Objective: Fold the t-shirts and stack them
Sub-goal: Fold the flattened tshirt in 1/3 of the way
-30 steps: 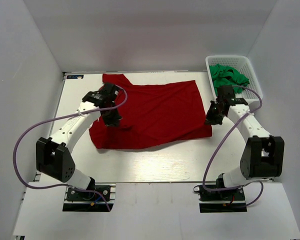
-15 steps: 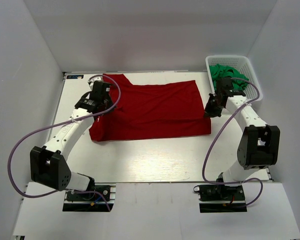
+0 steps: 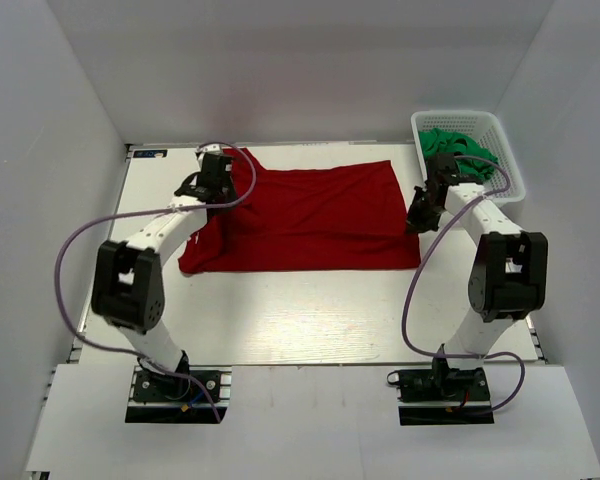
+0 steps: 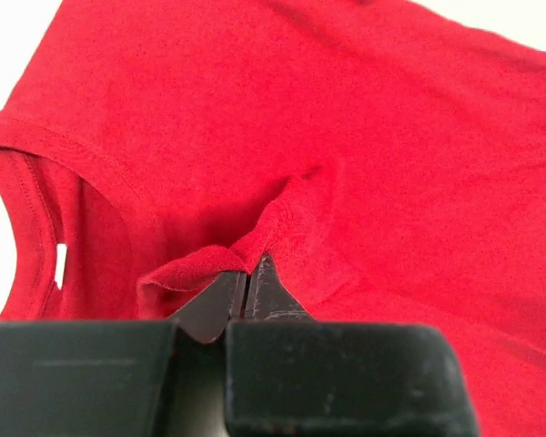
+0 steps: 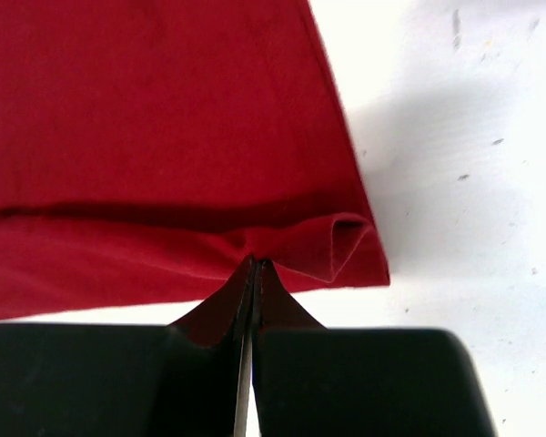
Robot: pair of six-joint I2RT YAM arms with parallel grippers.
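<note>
The deep red t-shirt (image 3: pixel 310 218) lies across the middle of the table, its near edge folded over towards the back. My left gripper (image 3: pixel 217 196) is shut on a pinch of the red cloth near the left sleeve (image 4: pixel 255 250). My right gripper (image 3: pixel 417 222) is shut on the shirt's right edge, where a fold of red cloth (image 5: pixel 282 241) bunches at the fingertips. Bright green t-shirts (image 3: pixel 458 150) lie crumpled in the white basket (image 3: pixel 504 140) at the back right.
The white table (image 3: pixel 310 320) runs bare in front of the shirt. White walls close in the back and both sides. The basket stands just behind my right arm. Purple cables loop beside both arms.
Both grippers have moved towards the back with the shirt's near edge, folding it over. The front edge of the shirt now lies straight and farther back.
</note>
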